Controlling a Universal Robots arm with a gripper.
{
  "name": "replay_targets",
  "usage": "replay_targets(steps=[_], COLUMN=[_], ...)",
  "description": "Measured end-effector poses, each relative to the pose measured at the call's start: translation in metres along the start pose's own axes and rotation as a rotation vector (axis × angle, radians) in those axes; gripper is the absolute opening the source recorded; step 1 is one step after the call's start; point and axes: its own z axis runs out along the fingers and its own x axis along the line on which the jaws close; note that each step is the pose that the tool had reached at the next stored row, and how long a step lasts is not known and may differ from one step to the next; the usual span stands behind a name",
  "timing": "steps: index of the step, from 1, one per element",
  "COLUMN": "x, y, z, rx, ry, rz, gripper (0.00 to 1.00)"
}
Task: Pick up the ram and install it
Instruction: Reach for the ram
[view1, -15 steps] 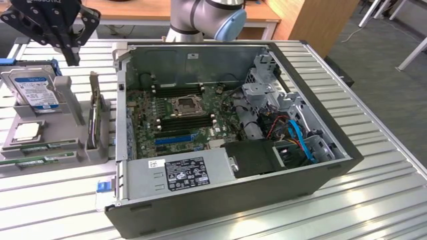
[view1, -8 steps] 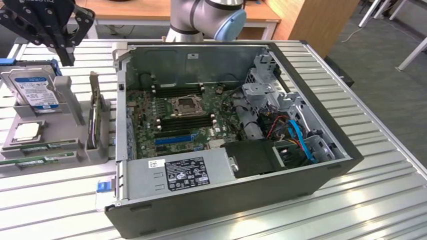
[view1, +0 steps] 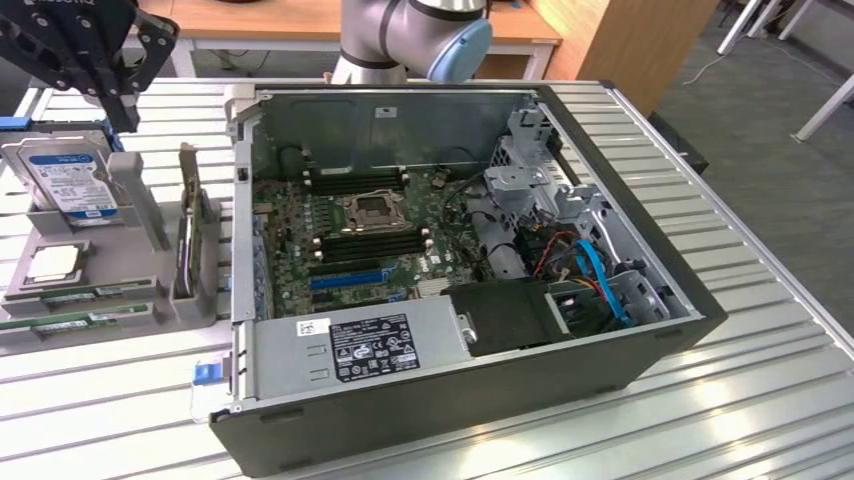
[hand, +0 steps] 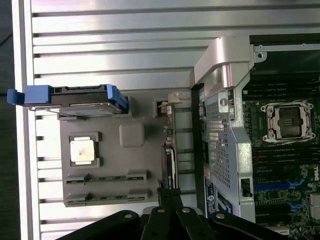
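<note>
Two ram sticks stand on edge in slots of a grey holder (view1: 134, 215), thin green boards: one ram stick (view1: 96, 292) (hand: 106, 178) and a second stick (view1: 80, 323) (hand: 106, 198) beside it. My black gripper (view1: 118, 118) (hand: 170, 194) hangs well above the holder, over its hard-drive end in the exterior view. Its fingers are shut together with nothing between them. The open computer case (view1: 641, 340) lies beside the holder, its motherboard (view1: 360, 235) (hand: 285, 150) exposed, with black memory slots (view1: 374, 245) on either side of the processor socket (view1: 367, 210) (hand: 290, 120).
The holder also carries a silver hard drive (view1: 67, 180) (hand: 75, 97) with blue rails, a processor chip (view1: 54, 262) (hand: 82, 151) and an upright expansion card (view1: 187, 240) (hand: 170, 155). Everything rests on a ribbed metal table (view1: 747, 400). The case wall (view1: 240, 200) stands between holder and motherboard.
</note>
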Motion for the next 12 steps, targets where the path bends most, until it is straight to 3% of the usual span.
replay_targets(steps=[12], x=[0.015], y=[-0.0011], z=[-0.0003], rx=[0.0000], ry=[0.0000], rz=[0.000], gripper=[0.10])
